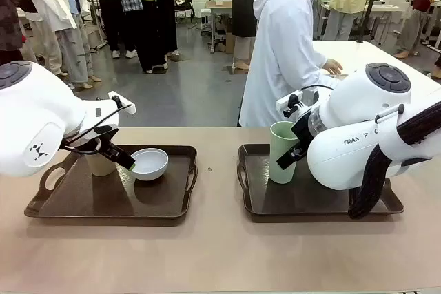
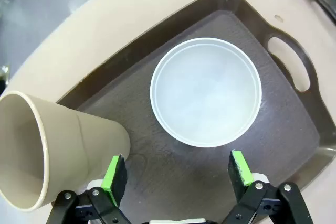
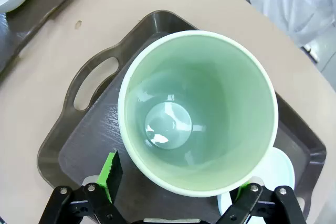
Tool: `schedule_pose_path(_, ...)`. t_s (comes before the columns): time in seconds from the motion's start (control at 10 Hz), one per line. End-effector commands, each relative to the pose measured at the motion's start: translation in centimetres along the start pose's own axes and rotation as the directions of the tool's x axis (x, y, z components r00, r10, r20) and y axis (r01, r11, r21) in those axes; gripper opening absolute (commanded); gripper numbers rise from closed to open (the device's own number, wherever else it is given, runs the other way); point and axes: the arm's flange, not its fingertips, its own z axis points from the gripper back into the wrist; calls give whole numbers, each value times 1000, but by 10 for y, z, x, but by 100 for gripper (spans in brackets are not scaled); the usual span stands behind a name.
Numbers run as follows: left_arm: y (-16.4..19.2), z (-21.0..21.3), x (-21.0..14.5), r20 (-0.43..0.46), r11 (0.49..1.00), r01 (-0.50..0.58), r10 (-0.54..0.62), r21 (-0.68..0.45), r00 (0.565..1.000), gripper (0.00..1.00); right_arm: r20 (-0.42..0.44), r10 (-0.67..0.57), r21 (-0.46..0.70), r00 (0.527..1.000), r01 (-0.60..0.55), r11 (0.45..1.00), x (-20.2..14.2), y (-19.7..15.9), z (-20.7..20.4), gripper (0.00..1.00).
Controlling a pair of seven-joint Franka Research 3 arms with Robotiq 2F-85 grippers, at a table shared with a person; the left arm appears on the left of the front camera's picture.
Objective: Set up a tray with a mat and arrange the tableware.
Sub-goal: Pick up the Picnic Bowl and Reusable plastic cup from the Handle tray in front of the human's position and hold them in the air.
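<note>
1. Jaws of left gripper point(image 2: 178, 174): apart, above brown plastic tray point(image 2: 294, 129) carrying round white bowl point(image 2: 206, 92) and tall tan plastic cup point(image 2: 58, 148).
2. Right gripper point(image 3: 176, 179): jaws apart, beside tall pale green plastic cup point(image 3: 198, 111) on second tray point(image 3: 89, 145).

My front camera looks across the worktop point(image 1: 220, 253); wrist cameras look closely down on the left tray point(image 2: 294, 140) and right tray point(image 3: 79, 150), shared with it.

Arms: I see glossy white, rounded shells on the left arm point(image 1: 41, 125) and the right arm point(image 1: 358, 142).
Joint caps point(image 1: 388, 76): dark grey discs.
Marking: grey lettering point(image 1: 355, 141) — partly hidden.
Cables: thin black lead point(image 1: 84, 147); thick dark braided sleeve point(image 1: 372, 177).
Grippers: left gripper point(image 2: 177, 169) and right gripper point(image 3: 176, 182) — black links, silver screws point(image 2: 66, 196), green pads point(image 2: 114, 177).
</note>
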Motion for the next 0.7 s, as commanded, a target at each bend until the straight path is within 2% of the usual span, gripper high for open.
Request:
schedule_pose_path(0.0, 0, 1, 1, 3, 1000, 0, 0, 1, 1000, 100, 0, 0, 0, 1000, 0, 1000, 0, 0, 0, 100)
schedule_pose_path(0.6, 0, 1, 1, 3, 1000, 0, 0, 1, 1000, 100, 0, 0, 0, 1000, 0, 1000, 0, 0, 0, 100)
